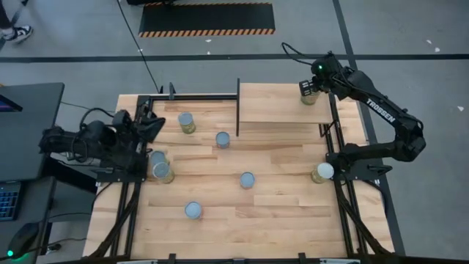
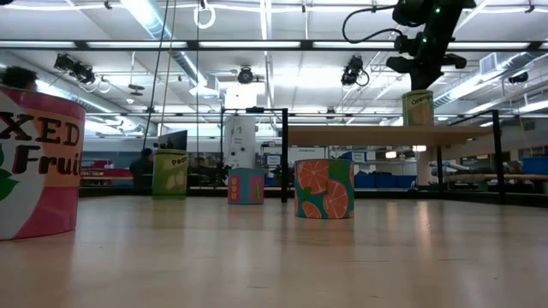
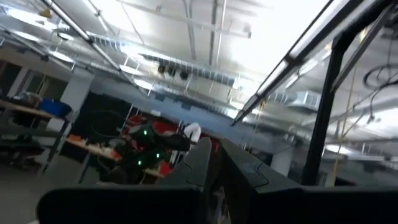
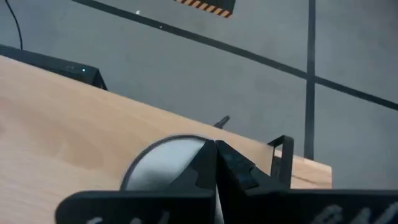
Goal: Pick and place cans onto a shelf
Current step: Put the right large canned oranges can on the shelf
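The light-wood shelf (image 1: 275,103) stands at the table's far right, with its thin dark panel (image 1: 237,106) at its left edge. One yellow-green can (image 1: 308,94) stands upright on the shelf's right end and also shows in the low view (image 2: 417,107). My right gripper (image 1: 316,84) is shut just above this can's silvery top (image 4: 165,163). Several other cans stand upright on the plank tabletop, among them a can (image 1: 186,122), a can (image 1: 248,180) and a can (image 1: 322,172). My left gripper (image 1: 150,125) is moving, shut, at the table's left edge. My right gripper hangs right over the top of the can on the shelf, fingers pointing down. I cannot tell whether the fingertips (image 4: 214,158) touch the top. The can stands upright on its base on the shelf.
Two cans (image 1: 160,166) stand close together near my left arm. A can (image 1: 193,211) stands toward the near edge and a can (image 1: 223,139) near the panel. In the low view a pink fruit can (image 2: 38,162) stands close and an orange can (image 2: 324,188) mid-table.
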